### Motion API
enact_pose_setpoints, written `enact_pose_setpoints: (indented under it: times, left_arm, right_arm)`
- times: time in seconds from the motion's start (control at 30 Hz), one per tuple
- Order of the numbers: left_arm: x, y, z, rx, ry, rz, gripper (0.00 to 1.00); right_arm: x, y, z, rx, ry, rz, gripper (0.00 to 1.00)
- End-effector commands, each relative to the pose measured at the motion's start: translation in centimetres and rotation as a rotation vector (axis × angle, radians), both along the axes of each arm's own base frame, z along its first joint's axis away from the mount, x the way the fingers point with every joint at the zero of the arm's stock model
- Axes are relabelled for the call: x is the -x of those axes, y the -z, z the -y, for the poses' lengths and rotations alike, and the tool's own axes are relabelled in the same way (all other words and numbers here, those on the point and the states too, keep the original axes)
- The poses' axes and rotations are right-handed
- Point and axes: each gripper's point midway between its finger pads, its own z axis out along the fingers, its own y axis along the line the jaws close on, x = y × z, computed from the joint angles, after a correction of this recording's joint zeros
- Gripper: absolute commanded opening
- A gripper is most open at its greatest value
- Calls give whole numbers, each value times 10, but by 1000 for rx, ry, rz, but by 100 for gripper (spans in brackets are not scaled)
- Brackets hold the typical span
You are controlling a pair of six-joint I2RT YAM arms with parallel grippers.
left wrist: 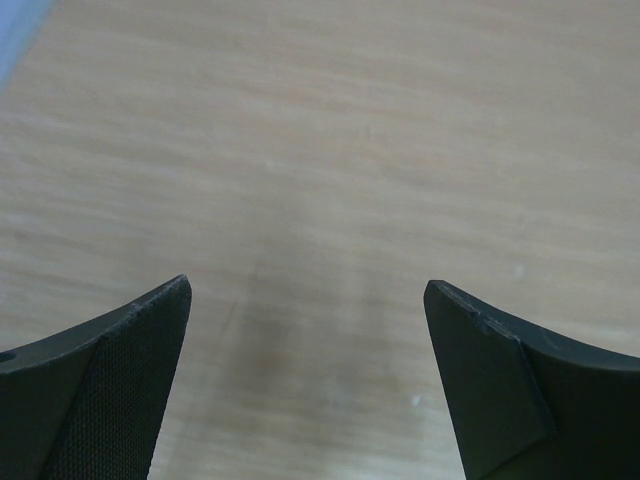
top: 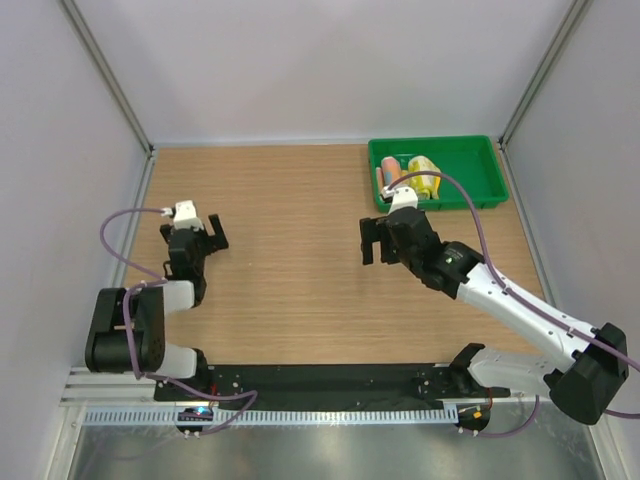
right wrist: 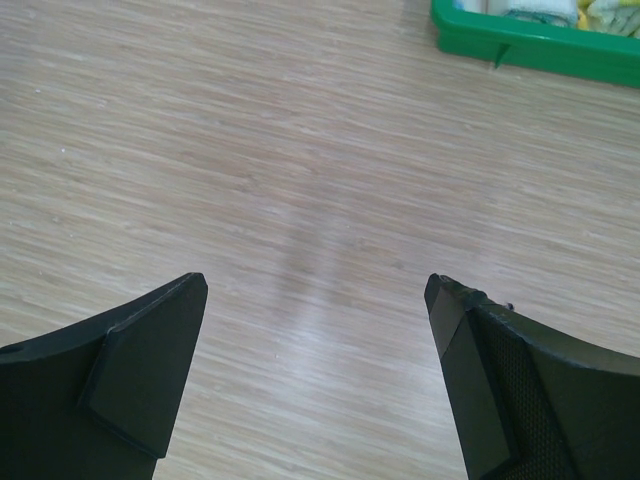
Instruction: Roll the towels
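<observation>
Towels [top: 415,178] lying as two short rolls inside green bin [top: 485,150] at far right corner of table [top: 290,290]; orange-pink roll [top: 390,178] sitting just beside yellow roll [top: 428,172]. Rolling looking done, both cloths already binned. Left gripper [left wrist: 308,300] hanging over bare wood on left side, fingers spread wide, gripping nothing. Right gripper [right wrist: 316,290] hovering near bin, just short of its front wall, fingers spread wide, likewise empty. Step in hand: probably closing out. Next move asking little: arms pulling clear without nudging bin or rolls.
</observation>
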Motion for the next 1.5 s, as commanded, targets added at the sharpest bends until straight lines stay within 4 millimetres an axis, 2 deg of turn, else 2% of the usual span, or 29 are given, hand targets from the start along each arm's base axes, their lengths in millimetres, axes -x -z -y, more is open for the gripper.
enact_pose_setpoints:
  times: [0.0, 0.23, 0.27, 0.3, 0.43, 0.53, 0.67, 0.7, 0.77, 0.8, 0.83, 0.9, 0.93, 0.97, 1.13, 1.17, 1.2, 1.3, 1.33, 1.37, 1.4, 1.43, 1.47]
  left_arm:
    - [-2, 1, 13, -32, 80, 106, 100]
    - [0, 6, 13, -31, 76, 79, 100]
    - [0, 6, 22, -35, 93, 80, 100]
    - [0, 6, 21, -42, 90, 80, 100]
    - [0, 6, 22, -42, 90, 80, 100]
    - [0, 6, 22, -44, 91, 79, 100]
    - [0, 6, 22, -44, 91, 79, 100]
    - [0, 7, 22, -44, 91, 78, 100]
    - [0, 6, 22, -44, 91, 79, 100]
    - [0, 6, 22, -43, 92, 79, 100]
    - [0, 6, 22, -43, 92, 79, 100]
    - [0, 6, 22, -43, 92, 79, 100]
    - [0, 6, 22, -43, 92, 79, 100]
    - [-1, 6, 22, -44, 92, 81, 100]
    - [0, 7, 22, -39, 95, 78, 100]
    - [0, 6, 22, -38, 99, 80, 100]
    - [-1, 7, 22, -36, 99, 79, 100]
    - [-2, 7, 23, -20, 116, 79, 100]
    - [-2, 7, 24, -13, 121, 78, 100]
    - [-1, 8, 25, -11, 125, 76, 100]
    - [-1, 8, 25, -10, 126, 76, 100]
    - [-1, 8, 25, -10, 125, 75, 100]
    - [-1, 7, 25, -13, 127, 79, 100]
  right_arm:
    - [-8, -17, -2, -73, 24, 109, 100]
    - [-9, -17, 11, -58, 23, 220, 100]
    - [-10, -15, 13, -33, 21, 230, 100]
    - [-15, -16, 28, 9, 96, 250, 100]
    - [-26, -6, 58, 202, 192, 278, 100]
    - [-32, 7, 75, 316, 249, 274, 100]
    - [-46, 23, 90, 324, 268, 250, 100]
    - [-51, 31, 109, 320, 319, 227, 100]
    - [-62, 38, 124, 247, 375, 218, 100]
    - [-64, 49, 135, 233, 406, 193, 100]
    - [-70, 52, 156, 212, 475, 191, 100]
    - [-78, 58, 173, 183, 540, 208, 100]
    - [-76, 66, 178, 206, 546, 189, 100]
    - [-80, 64, 181, 202, 560, 215, 100]
    - [-83, 98, 196, 250, 569, 246, 100]
    - [-87, 96, 200, 219, 585, 300, 100]
    - [-90, 100, 198, 200, 564, 318, 100]
    - [-103, 93, 194, 154, 531, 402, 100]
    - [-106, 96, 188, 109, 496, 409, 100]
    - [-109, 109, 186, 105, 477, 386, 100]
    - [-111, 106, 193, 91, 483, 417, 100]
    - [-109, 108, 188, 31, 431, 406, 100]
    - [-112, 94, 196, -21, 466, 491, 100]
